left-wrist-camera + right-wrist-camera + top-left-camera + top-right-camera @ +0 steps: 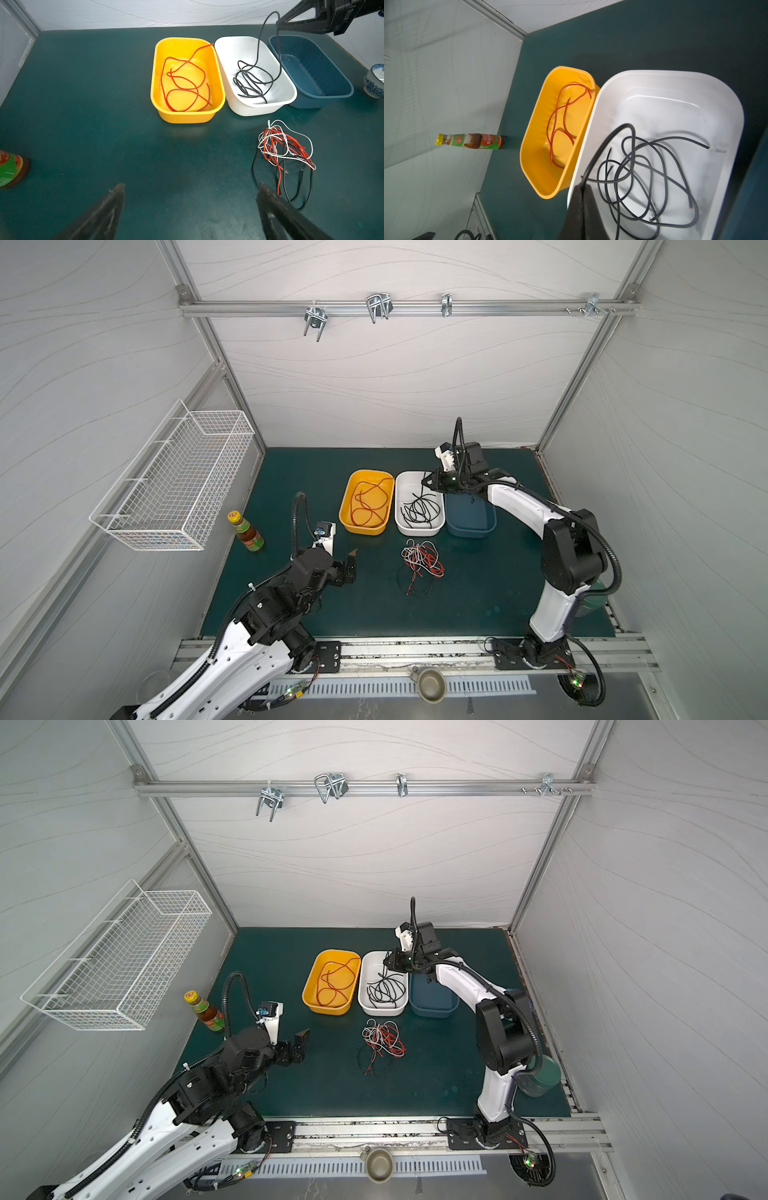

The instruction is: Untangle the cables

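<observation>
Mat [291,489] open around tangle [422,562]; left hand [191,185] spread; right hand [424,481] pinches black cable [258,41] over white bin [417,529].

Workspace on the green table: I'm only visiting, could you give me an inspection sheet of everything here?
Surface: green mat, faintly scuffed.
Job's things: red cable in yellow tub; black cables in white tub; blue tub, nothing seen inside; red, white and black tangle on the mat.
Clutter: sauce bottle and patterned cup.
Hands: left hand open, empty; right hand shut on one black cable hanging into the white tub.
Cables: ribbed black hose on each arm.
Surroundings: wire basket on wall, hooks on rail.
</observation>
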Available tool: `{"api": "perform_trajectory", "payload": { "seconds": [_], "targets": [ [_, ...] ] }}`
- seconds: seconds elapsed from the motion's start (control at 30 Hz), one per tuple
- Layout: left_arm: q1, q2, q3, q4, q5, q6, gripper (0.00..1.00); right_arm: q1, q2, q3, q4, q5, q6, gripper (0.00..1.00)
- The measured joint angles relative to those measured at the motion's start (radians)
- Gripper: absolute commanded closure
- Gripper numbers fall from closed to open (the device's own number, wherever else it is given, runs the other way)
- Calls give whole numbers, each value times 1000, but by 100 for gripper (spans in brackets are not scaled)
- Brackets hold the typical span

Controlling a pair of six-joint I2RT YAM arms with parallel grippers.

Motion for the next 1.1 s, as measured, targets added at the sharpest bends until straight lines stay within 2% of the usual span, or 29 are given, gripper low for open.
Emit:
{"api": "perform_trajectory", "payload": {
  "seconds": [0.4,1.07,1.1],
  "targets": [
    [0,5,0,0,4,0,0,39,95,-1,-39,89,-9,100],
    [0,5,-2,0,19,0,0,51,223,50,-100,172,-10,100],
    [0,5,-2,0,20,0,0,51,223,56,-101,172,-10,98]
  ]
}}
